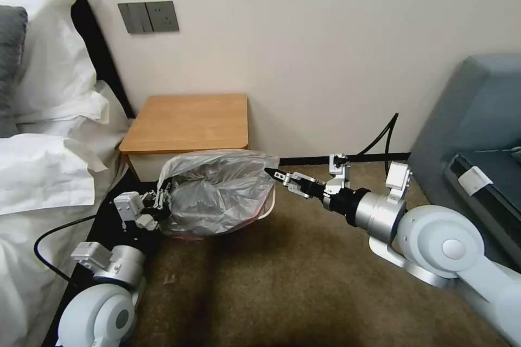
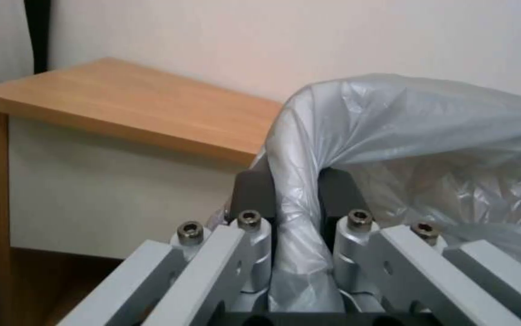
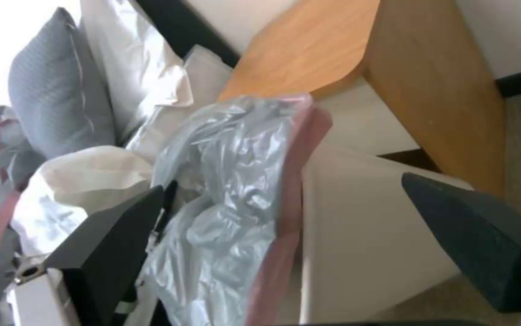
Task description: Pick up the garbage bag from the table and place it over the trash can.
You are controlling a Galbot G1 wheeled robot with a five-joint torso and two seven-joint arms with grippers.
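— The garbage bag [image 1: 217, 190] is off the table [image 1: 190, 119] already and ballooned over the trash can [image 1: 267, 210], whose cream rim shows at its right side. Who has hold of it?

— The left gripper [image 1: 161, 195] does: the left wrist view has both dark fingers [image 2: 253, 192] pinched on a twisted rope of plastic, at the bag's left edge just in front of the nightstand.

— And the right gripper [image 1: 278, 175]?

— Jaws spread wide, nothing between them. In the right wrist view the bag's pinkish hem and the bin's wall sit in the gap, though I see no contact (the tips are close to the plastic).

— So which step is this?

— Draping, I'd judge. The mouth isn't visibly seated round the rim. Next calls for the right claw to catch the free hem and stretch it down over the near corner, gently, since thin film tears or slips.
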